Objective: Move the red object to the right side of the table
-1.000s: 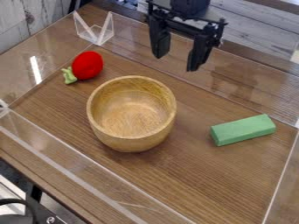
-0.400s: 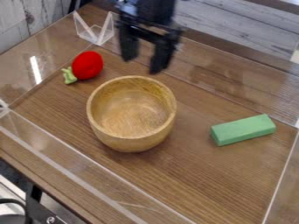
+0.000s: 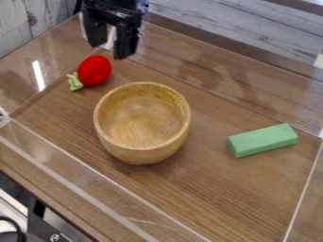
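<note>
The red object (image 3: 93,68) is a small round ball with a light-green leafy piece on its left, lying on the dark wood table (image 3: 214,198) at the left side. My gripper (image 3: 111,39) hangs pointing down just above and behind it, slightly to its right. Its two dark fingers stand open with nothing between them. The gripper does not touch the red object.
A wooden bowl (image 3: 143,121) sits in the middle of the table, just right of and in front of the red object. A green rectangular block (image 3: 263,140) lies at the right. Low clear acrylic walls (image 3: 76,165) edge the tabletop.
The gripper has swept leftward across the back of the table, from above the bowl's right side to just behind the red object. It stayed open. Nothing else moved.
</note>
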{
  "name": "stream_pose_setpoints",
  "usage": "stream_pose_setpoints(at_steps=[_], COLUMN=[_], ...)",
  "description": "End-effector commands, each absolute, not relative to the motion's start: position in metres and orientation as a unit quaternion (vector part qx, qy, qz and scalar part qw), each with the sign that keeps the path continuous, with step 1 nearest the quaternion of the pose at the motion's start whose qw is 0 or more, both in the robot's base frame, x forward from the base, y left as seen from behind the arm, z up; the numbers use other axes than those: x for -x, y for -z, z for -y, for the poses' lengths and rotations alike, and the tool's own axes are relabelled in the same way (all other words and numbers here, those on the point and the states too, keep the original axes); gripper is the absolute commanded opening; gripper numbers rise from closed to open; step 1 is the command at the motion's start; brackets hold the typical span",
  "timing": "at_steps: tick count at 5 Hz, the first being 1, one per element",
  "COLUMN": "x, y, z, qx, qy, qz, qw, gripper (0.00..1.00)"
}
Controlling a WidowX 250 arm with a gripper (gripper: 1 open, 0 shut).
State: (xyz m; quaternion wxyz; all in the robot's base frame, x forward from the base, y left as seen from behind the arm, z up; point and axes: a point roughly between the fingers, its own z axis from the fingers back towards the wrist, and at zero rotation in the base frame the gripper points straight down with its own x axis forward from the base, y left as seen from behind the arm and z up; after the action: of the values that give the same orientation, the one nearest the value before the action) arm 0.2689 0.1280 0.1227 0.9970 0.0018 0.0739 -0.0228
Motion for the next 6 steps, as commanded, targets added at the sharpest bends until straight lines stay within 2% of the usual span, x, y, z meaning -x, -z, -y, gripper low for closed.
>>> stream_pose_setpoints(at_steps=[1, 3, 5, 6], x=[-0.283, -0.301, -0.295, -0.296], y=[-0.137, -0.105, -0.083, -0.070], z=[-0.150, -0.154, -0.186, -0.187], qx=[-0.019, -0.021, -0.009, 0.000], qy=[-0.002, 0.067, 0.037, 0.024], qz=[-0.056, -0.073, -0.080, -0.086], qw=[0.998, 0.995, 0.996, 0.996], gripper=[1.00, 1.00, 1.00, 1.00])
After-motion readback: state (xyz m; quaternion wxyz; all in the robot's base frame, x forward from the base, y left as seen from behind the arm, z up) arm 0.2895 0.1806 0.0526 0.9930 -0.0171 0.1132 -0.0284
